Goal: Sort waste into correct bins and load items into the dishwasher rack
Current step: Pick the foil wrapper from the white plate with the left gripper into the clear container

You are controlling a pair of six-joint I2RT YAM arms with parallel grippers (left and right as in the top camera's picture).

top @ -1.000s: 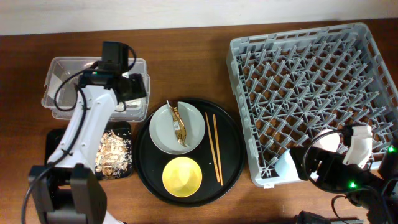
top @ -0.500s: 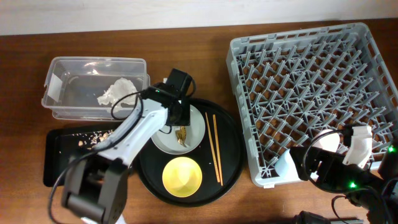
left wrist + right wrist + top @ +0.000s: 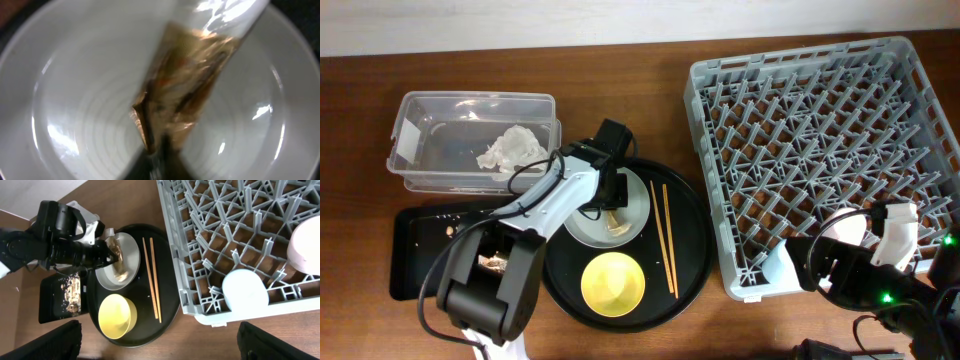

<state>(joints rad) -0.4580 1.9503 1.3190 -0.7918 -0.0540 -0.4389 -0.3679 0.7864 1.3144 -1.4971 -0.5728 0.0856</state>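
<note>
My left gripper [image 3: 609,203] hangs over the pale grey plate [image 3: 638,200] on the round black tray and is shut on the lower end of the brown-and-gold foil wrapper [image 3: 187,85]. The wrapper lies across the plate [image 3: 75,100]. On the same tray are the yellow bowl [image 3: 613,282] and two wooden chopsticks [image 3: 665,238]. Crumpled tissue [image 3: 510,148] lies in the clear tub [image 3: 415,150]. Food scraps [image 3: 492,262] lie in the shallow black tray [image 3: 420,245]. My right gripper [image 3: 160,330] is open and holds nothing, near the rack's front left corner. The rack [image 3: 820,140] holds a light blue cup [image 3: 245,292] and a pink cup [image 3: 307,245].
The round black tray [image 3: 695,250] sits between the two bins and the rack. My left arm [image 3: 535,215] stretches across the black tray's right end. Bare brown tabletop [image 3: 660,340] runs along the front edge.
My left arm swung from the clear tub to the plate, leaving the tissue in the tub, and its jaws closed on the foil wrapper. The right arm has not moved.
</note>
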